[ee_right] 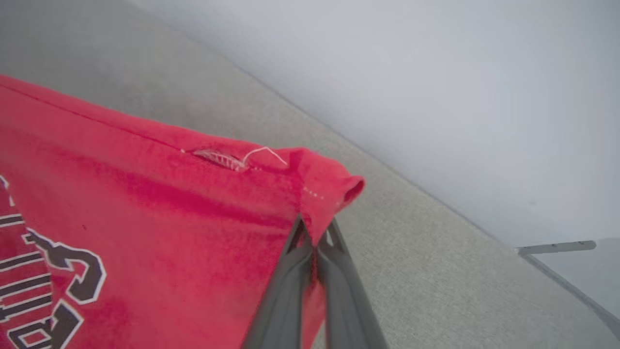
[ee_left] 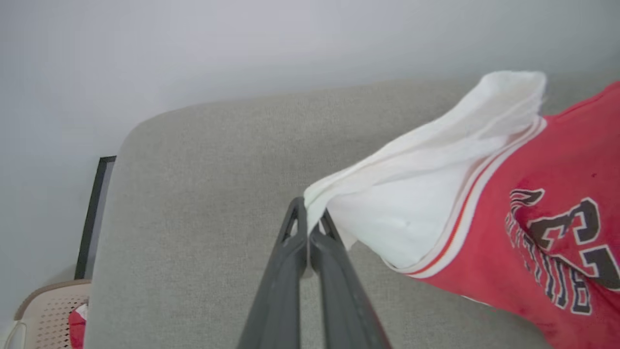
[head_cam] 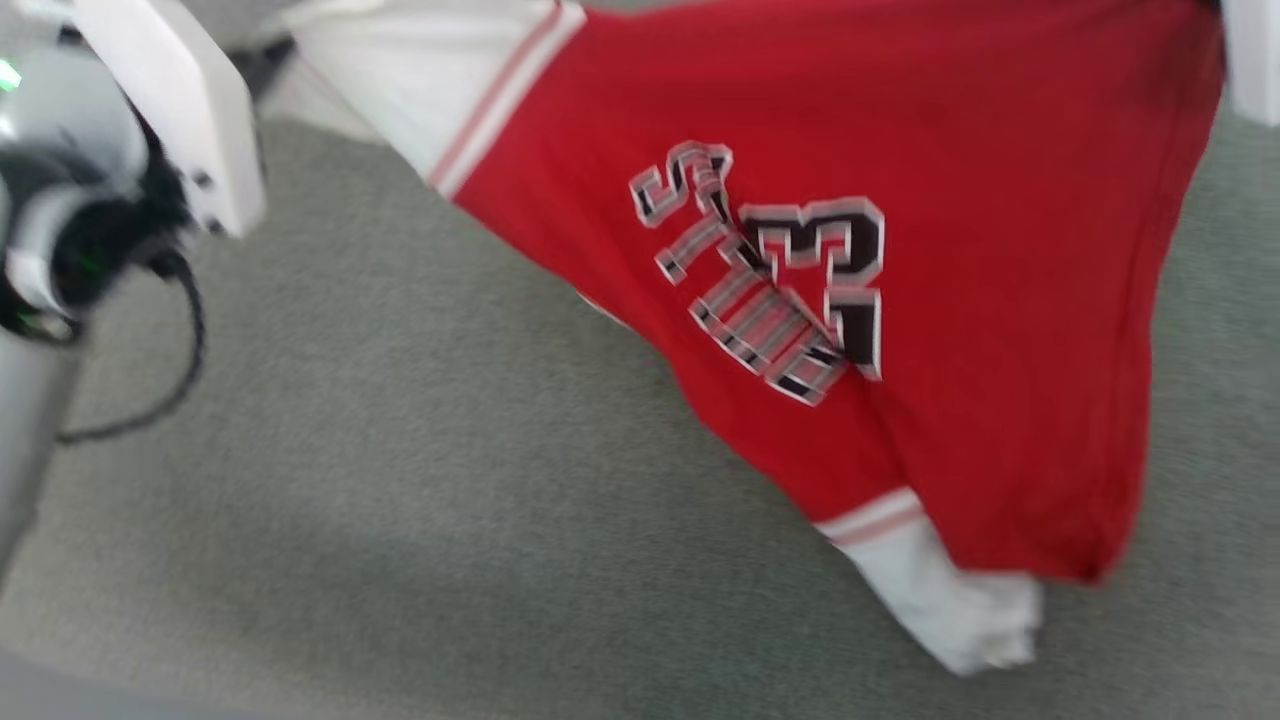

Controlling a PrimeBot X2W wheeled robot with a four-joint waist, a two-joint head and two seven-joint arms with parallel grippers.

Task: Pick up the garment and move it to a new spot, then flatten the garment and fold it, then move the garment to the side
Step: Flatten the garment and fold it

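The shirt (head_cam: pixel 980 150) hangs stretched between the two pincers over the grey fabric surface (head_cam: pixel 400 480), with the left pincer (ee_left: pixel 308 222) clamped on a white sleeve's edge at its tips and the right pincer (ee_right: pixel 315 240) clamped on a red hem corner.

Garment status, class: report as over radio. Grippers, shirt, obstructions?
Left gripper shut on garment, white sleeve edge. Right gripper shut on its red corner. Garment held up, spread over grey surface. Nothing in the way.
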